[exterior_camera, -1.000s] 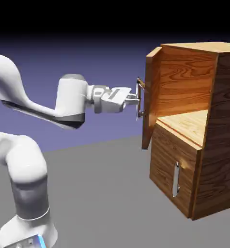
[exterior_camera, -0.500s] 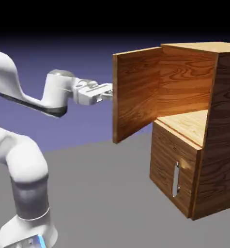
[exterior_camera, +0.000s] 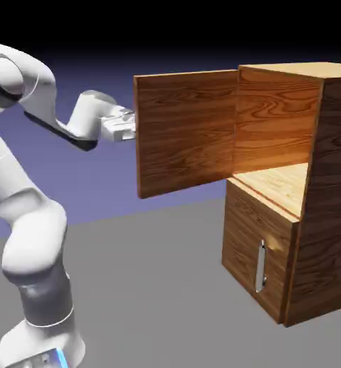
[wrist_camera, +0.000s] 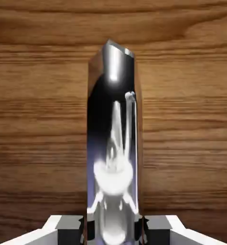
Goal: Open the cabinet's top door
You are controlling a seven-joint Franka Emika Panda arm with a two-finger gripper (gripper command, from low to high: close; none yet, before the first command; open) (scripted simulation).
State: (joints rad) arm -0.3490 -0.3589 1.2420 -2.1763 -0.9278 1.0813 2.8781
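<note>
The cabinet (exterior_camera: 334,187) stands at the exterior view's right, and its top door (exterior_camera: 184,133) is swung wide open, jutting from the cabinet's front toward the exterior view's left. The door's hinge edge meets the cabinet's side wall; its free edge (exterior_camera: 138,136) is well apart from the cabinet, beside the tool (wrist_camera: 113,230). The tool is closed on the top door's silver handle (wrist_camera: 113,148), one fingertip on either side of the bar.

Beneath the open door, between it and the grey bench (exterior_camera: 148,287), there is open room beside the cabinet's front. The cabinet's upper compartment (exterior_camera: 277,129) lies exposed above the closed lower door (exterior_camera: 255,248), whose own handle (exterior_camera: 260,266) stands out from the cabinet's front. The arm (exterior_camera: 87,118) is on the door's far side from the cabinet opening.

The exterior view shows the door's inner face, which hides the handle and the fingertips. The hand view shows the outer face and the grip, plus a narrow strip of backdrop past the door's edge at the picture's right.
</note>
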